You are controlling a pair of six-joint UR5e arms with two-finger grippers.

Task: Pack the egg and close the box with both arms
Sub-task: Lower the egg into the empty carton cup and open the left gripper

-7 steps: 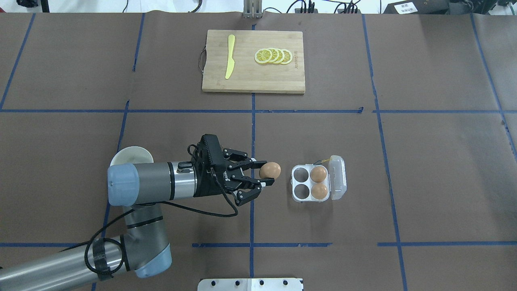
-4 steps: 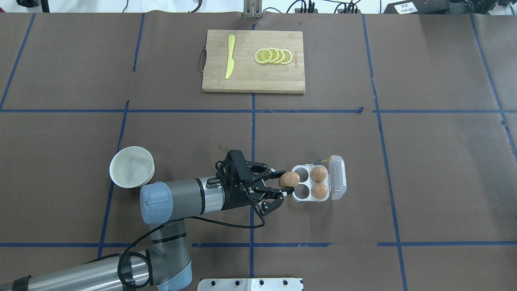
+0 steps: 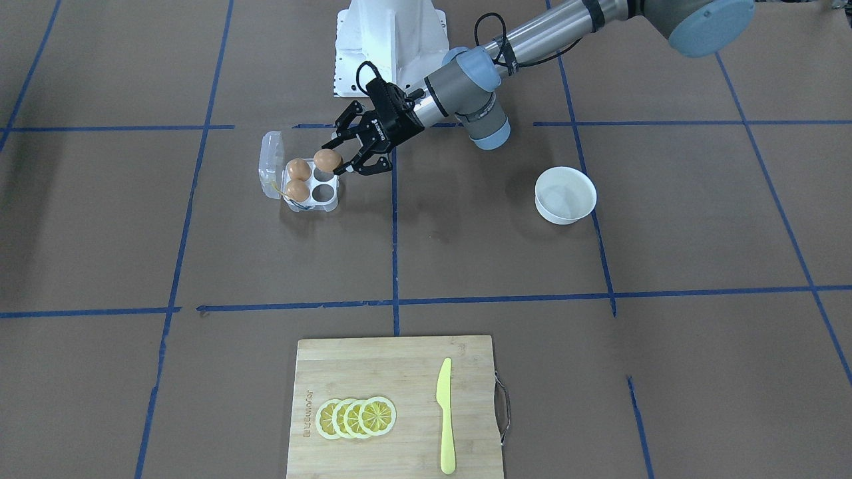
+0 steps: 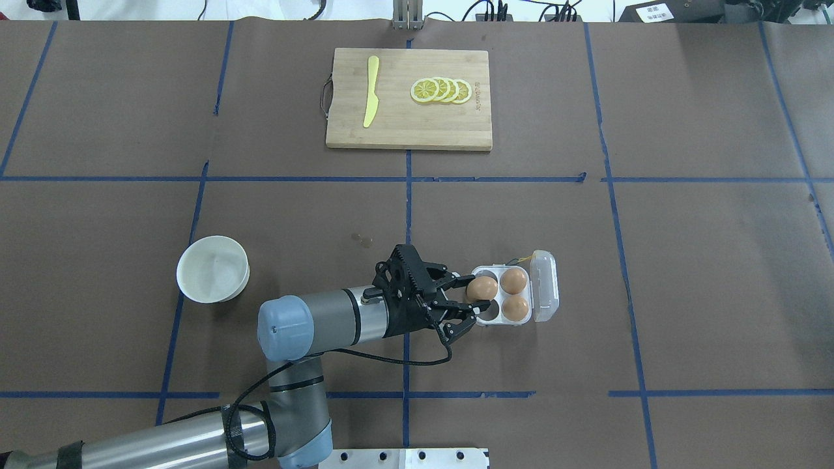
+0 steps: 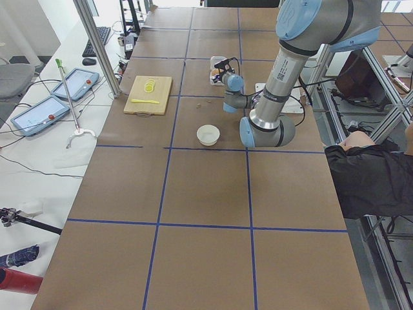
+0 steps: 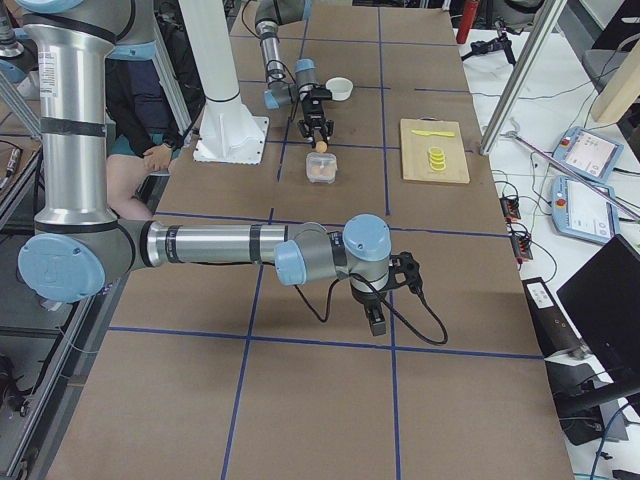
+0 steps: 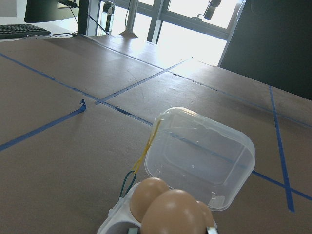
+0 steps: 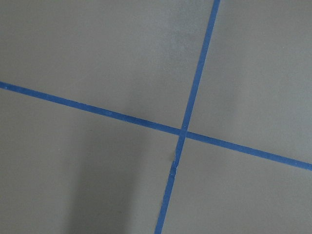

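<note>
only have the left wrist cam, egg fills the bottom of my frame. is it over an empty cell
Observer: Yes. The overhead view shows the egg, held in the left claw, over a vacant cell of the box. I cannot tell whether it is seated.
Operator: any other cell free
Observer: One. The front-facing view shows an empty cell beside the held egg.
Operator: where's the right arm
Observer: The exterior right view shows the right claw far from the box, pointing down at the table.

left arm (image 4: 326, 317) | reached further right; egg (image 4: 483, 287) | now over box (image 4: 505, 322) cell
</note>
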